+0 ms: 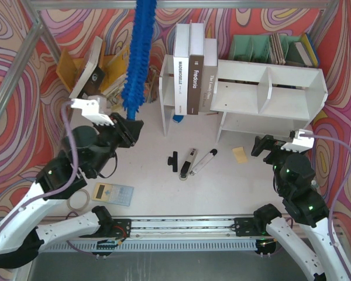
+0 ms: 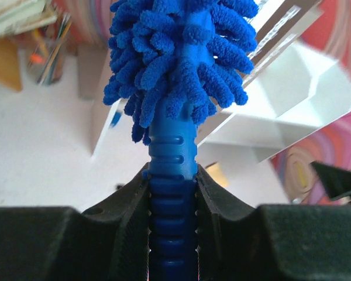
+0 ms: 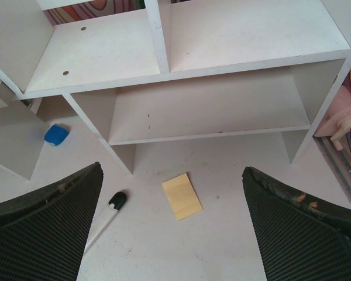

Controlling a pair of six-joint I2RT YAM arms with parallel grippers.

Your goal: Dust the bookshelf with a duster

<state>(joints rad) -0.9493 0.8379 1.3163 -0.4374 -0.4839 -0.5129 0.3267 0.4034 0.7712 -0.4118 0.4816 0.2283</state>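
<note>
The duster is bright blue and fluffy, and it stands nearly upright above the table's left half, reaching past the top of the top view. My left gripper is shut on its ribbed blue handle just below the fluff. In the left wrist view the jaws press the handle from both sides, under the duster head. The white bookshelf stands at the back right, apart from the duster. My right gripper hangs open and empty in front of the bookshelf's lower shelf, fingers wide apart.
Tall books stand in the left part of the shelf. A green rack stands behind it. On the table lie a yellow note, black-and-silver tools, a calculator and a tape roll.
</note>
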